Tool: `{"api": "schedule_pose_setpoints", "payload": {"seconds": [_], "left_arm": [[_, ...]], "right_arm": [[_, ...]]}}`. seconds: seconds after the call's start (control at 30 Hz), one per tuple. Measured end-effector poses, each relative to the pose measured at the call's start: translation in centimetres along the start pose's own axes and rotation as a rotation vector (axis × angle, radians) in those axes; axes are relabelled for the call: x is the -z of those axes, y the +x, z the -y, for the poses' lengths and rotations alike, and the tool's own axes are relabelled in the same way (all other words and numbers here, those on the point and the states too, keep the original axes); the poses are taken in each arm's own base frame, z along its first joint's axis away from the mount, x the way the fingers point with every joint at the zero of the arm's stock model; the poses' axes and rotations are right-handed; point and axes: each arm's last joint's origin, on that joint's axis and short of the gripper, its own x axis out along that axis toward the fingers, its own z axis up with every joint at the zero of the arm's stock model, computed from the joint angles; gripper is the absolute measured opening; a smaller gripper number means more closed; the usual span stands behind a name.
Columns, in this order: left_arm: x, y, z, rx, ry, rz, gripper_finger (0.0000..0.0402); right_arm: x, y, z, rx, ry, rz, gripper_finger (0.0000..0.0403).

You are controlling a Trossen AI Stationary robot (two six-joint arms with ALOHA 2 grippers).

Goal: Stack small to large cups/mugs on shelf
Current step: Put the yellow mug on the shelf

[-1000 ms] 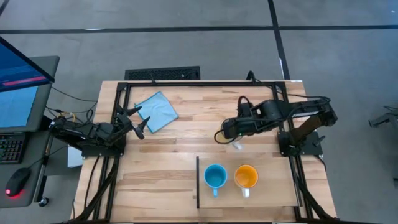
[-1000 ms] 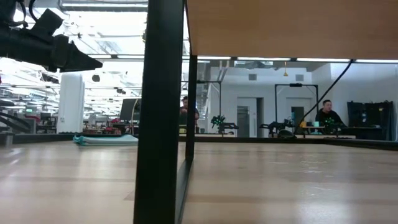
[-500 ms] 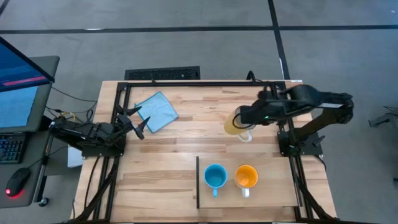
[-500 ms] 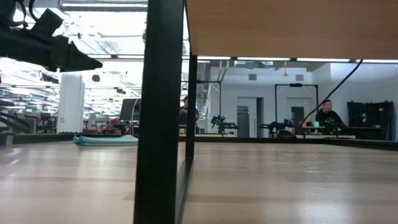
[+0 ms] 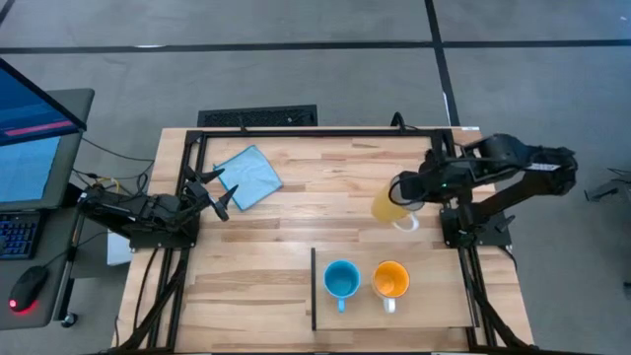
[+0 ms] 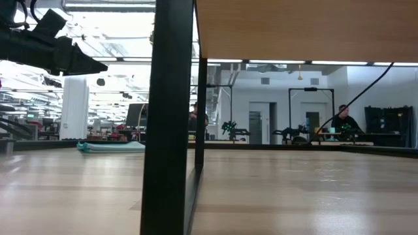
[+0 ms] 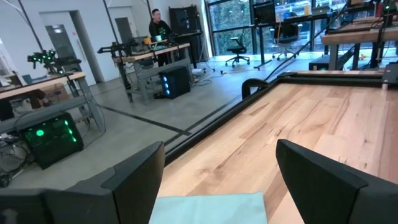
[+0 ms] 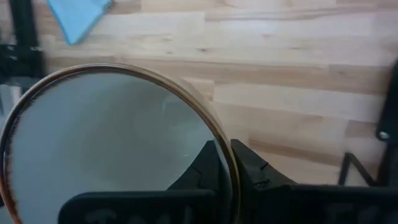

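My right gripper point(image 5: 402, 189) hangs above the table's right part, shut on the large yellow mug point(image 5: 388, 207), whose white inside shows. On the pale wooden shelf point(image 5: 439, 311) at the near right stand the small light-blue mug point(image 5: 341, 280) and the orange mug point(image 5: 390, 280), side by side on their bases, handles toward the near edge. My left gripper point(image 5: 219, 193) waits open at the table's left edge, pointing level at the blue cloth. My right gripper pinches the yellow mug's wall at the rim point(image 8: 225, 163), one finger point(image 8: 205, 169) inside the mug and one point(image 8: 250, 169) outside. The fingers slant down from the table's right side. The mug hangs tilted, lifted clear of the table.
A blue cloth point(image 5: 248, 176) lies flat at the far left, just ahead of my left gripper point(image 7: 214, 186). A thin dark raised edge point(image 5: 314, 288) bounds the shelf's left side. Bare wood lies between the cloth and the shelf.
My right gripper has carried the yellow mug toward the table's right edge and a little upward, rolling somewhat as it went. The mug has stayed in the hold, clear of the table, and its yellow outside has come into the high view.
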Motion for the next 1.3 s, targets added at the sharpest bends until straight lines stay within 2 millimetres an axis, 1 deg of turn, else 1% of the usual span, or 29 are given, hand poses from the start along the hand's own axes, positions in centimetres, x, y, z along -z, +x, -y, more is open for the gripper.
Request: {"api": "schedule_pose_setpoints", "payload": {"seconds": [0.17,0.27,0.5,0.63,0.9,1.17,1.3], "left_arm": [[0.0,0.0,0.0,0.0,-0.002,0.0,0.0302],[0.0,0.0,0.0,0.0,-0.002,0.001,0.0302],[0.0,0.0,0.0,0.0,-0.004,0.001,0.0302],[0.0,0.0,0.0,0.0,-0.005,0.001,0.0302],[0.0,0.0,0.0,0.0,-0.006,0.002,0.0302],[0.0,0.0,0.0,0.0,-0.008,0.002,0.0302],[0.0,0.0,0.0,0.0,-0.042,0.002,0.0302]], "right_arm": [[0.5,1.5,1.7,0.069,0.008,-0.092,0.0026],[1.2,1.9,2.3,0.089,0.005,-0.158,0.0026],[2.6,1.2,3.7,0.082,0.038,-0.214,0.0026],[3.5,1.2,4.5,0.098,0.046,-0.241,0.0026],[5.4,2.0,6.3,0.208,0.063,-0.331,0.0026],[7.4,1.3,7.4,0.254,0.089,-0.358,0.0026],[8.6,1.3,7.7,0.294,0.109,-0.354,0.0026]]}}
